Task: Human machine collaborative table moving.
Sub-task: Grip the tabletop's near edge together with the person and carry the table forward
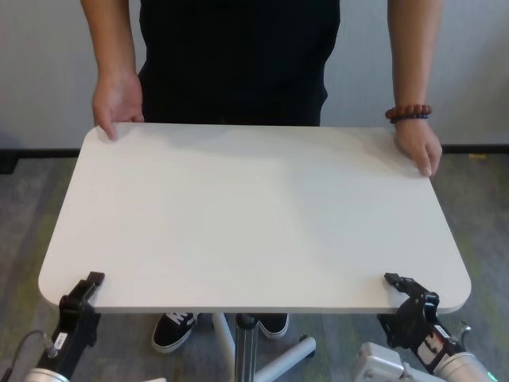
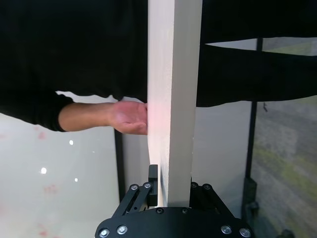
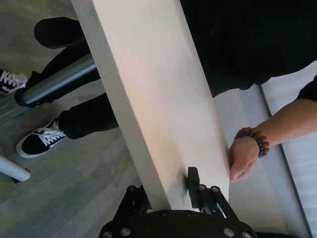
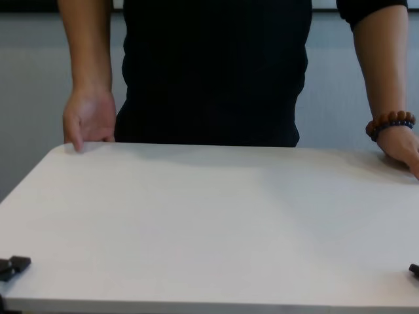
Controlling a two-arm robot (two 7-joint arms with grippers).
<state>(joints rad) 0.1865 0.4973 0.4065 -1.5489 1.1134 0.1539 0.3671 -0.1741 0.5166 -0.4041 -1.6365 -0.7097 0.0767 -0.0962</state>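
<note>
At the table's (image 1: 254,215) near corners the left gripper (image 1: 86,288) and right gripper (image 1: 406,288) were clamped over its thin, stiff, probably slippery edge, opposite the human's (image 1: 238,56) hands.

Left end effector (image 1: 86,288) and right end effector (image 1: 404,290) both clamped, arms low.

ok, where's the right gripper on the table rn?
Head view: right gripper clamps the table at its near right corner, opposite the human's braceleted hand.

White table (image 1: 254,215) gripped by human (image 1: 238,56) and both grippers.
</note>
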